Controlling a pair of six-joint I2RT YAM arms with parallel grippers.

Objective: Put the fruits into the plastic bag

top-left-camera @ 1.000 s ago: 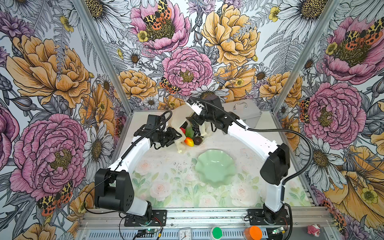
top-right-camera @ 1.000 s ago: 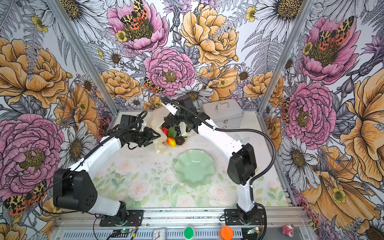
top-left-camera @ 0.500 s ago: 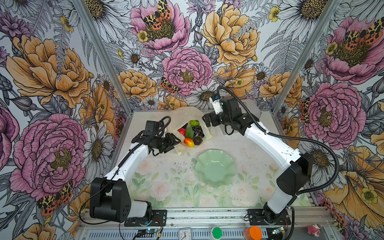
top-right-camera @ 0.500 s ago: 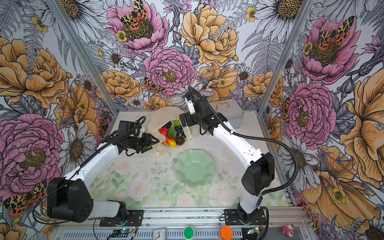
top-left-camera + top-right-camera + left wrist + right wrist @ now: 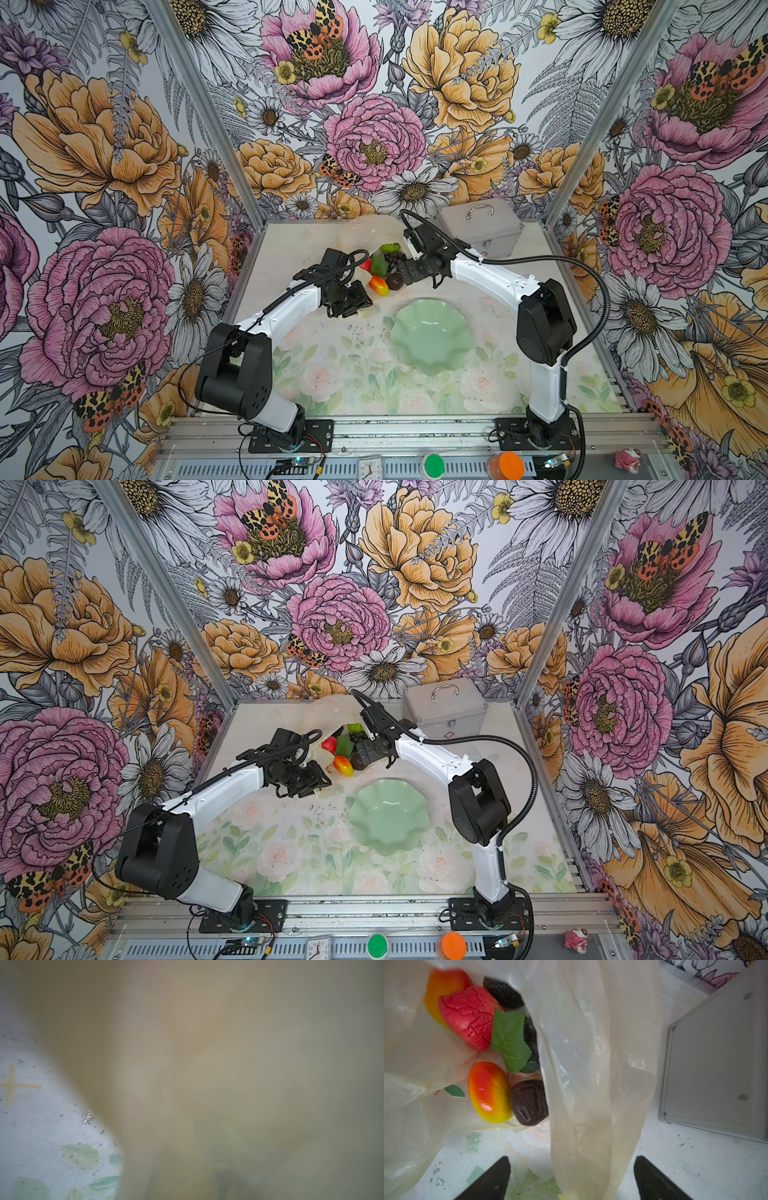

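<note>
1. Skirt the empty pale green dish (image 5: 432,332), lower middle of a top view.
2. Cannot tell the state of the left gripper (image 5: 355,300); lens smothered by film.
3. Expect light, glossy, roll-prone fruits (image 5: 489,1092) heaped in the mouth of the plastic bag (image 5: 591,1064), mid-frame; thin, limp, slippery, so pinch its rim.
4. Find the right gripper (image 5: 572,1177) released, astride a hanging fold.
5. Mind the metal case (image 5: 480,228) behind, upper right.

This is a robot lab booth. A white left arm (image 5: 286,309) and right arm (image 5: 494,282) are bolted to a metal rail (image 5: 415,432) at the bottom of both top views — with a green button (image 5: 433,465) and an orange button (image 5: 505,465) below. Flower wallpaper (image 5: 104,137) covers the walls around the worktop (image 5: 332,374).
</note>
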